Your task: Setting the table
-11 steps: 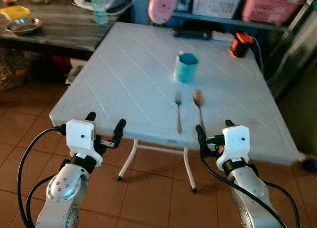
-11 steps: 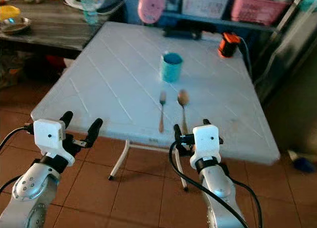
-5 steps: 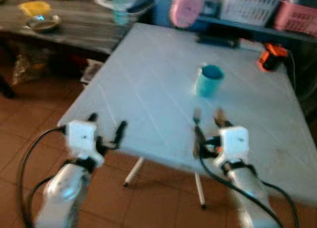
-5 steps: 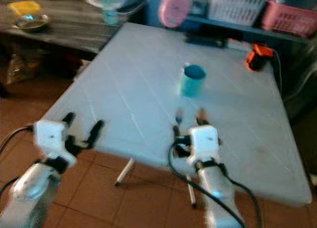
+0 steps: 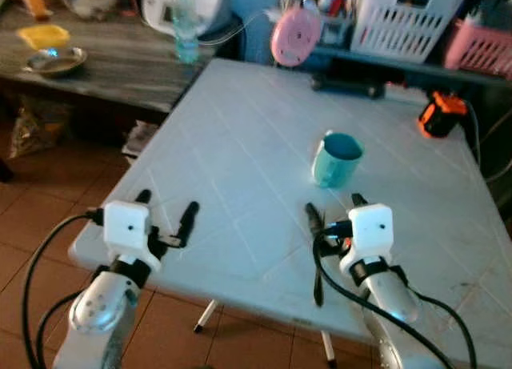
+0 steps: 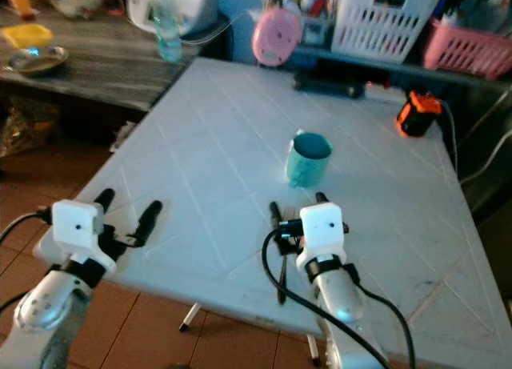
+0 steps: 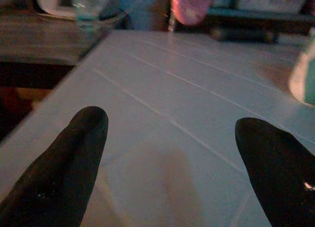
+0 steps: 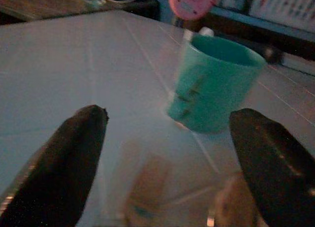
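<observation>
1. Two tools hovered over the table [image 5: 240, 145], both spread wide and holding nothing: right tool [image 5: 334, 217], left tool [image 5: 164, 217].
2. Just beyond the right tool stood the teal cup [image 5: 336, 159], upright; likely light, rigid, smooth-walled, best gripped across its body.
3. Blurred cutlery lay beneath that tool.

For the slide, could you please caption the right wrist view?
Open right pincer hovering over cutlery, facing the teal cup.

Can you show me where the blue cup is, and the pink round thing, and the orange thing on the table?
blue cup [image 5: 336, 161], left eye view, on its outer side wall.
pink round thing [image 5: 290, 34], left eye view, middle of its round face.
orange thing [image 6: 418, 113], right eye view, on its orange body.
</observation>
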Controlling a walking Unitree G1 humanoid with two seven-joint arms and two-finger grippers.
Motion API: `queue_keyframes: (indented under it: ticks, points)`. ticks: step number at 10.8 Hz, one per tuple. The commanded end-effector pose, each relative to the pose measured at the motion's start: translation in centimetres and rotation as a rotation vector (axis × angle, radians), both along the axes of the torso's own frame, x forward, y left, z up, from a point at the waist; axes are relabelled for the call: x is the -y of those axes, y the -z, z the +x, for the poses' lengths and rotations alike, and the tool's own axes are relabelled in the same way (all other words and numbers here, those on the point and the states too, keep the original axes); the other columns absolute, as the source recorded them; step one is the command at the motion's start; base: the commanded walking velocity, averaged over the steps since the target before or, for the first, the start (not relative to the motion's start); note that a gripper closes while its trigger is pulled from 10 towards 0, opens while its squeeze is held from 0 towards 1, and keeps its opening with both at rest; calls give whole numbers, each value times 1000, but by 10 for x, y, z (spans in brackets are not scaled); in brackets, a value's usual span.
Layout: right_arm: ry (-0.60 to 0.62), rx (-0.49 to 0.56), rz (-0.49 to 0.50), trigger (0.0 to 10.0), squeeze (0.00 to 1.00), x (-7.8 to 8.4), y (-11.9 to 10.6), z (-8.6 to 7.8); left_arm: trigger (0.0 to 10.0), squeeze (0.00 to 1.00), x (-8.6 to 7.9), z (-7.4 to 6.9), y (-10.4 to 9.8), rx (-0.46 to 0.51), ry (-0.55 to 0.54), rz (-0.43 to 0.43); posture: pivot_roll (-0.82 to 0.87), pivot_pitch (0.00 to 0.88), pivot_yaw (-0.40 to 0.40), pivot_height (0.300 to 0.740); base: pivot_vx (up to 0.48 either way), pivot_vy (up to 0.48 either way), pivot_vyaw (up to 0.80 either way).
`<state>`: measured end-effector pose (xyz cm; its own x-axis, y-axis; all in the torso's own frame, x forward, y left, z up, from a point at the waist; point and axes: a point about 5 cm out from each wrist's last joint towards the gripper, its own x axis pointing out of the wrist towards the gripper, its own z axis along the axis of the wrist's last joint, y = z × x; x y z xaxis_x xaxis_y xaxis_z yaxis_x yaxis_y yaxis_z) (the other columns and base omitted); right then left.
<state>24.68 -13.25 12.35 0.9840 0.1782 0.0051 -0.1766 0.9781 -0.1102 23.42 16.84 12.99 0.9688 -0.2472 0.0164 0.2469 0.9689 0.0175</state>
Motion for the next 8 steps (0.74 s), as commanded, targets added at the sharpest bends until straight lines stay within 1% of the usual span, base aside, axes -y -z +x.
queue_keyframes:
  ticks: [1,2,3,4,5,6,7,8]
  points:
    - [17,-11,-7,10000,0,8,1,-4,10000,0,4,-7,5,-20,26,12,134,98,-48,740,0,0,0]
    - [4,-13,-7,10000,0,7,1,-7,10000,0,1,-16,9,-43,39,32,136,100,-48,740,0,0,0]
    - [-16,-27,-6,10000,0,7,2,-13,10000,0,-6,-29,16,-87,54,53,136,107,-47,740,0,0,0]
    - [-22,-35,-10,10000,0,8,3,-15,10000,0,-8,-34,19,-111,66,58,135,110,-49,740,0,0,0]
    - [-25,-53,-6,10000,0,10,5,-17,10000,0,-14,-40,24,-142,61,92,140,112,-47,740,0,0,0]
    - [-44,-91,27,10000,0,8,6,-16,10000,0,-16,-42,25,-146,50,109,145,112,-46,740,0,0,0]
    - [-60,-134,61,10000,0,4,6,-15,10000,0,-16,-45,24,-150,55,105,146,112,-44,740,0,0,0]
    - [-119,-200,111,10000,0,-4,9,-16,10000,0,-16,-48,25,-162,73,105,150,121,-42,740,0,0,0]
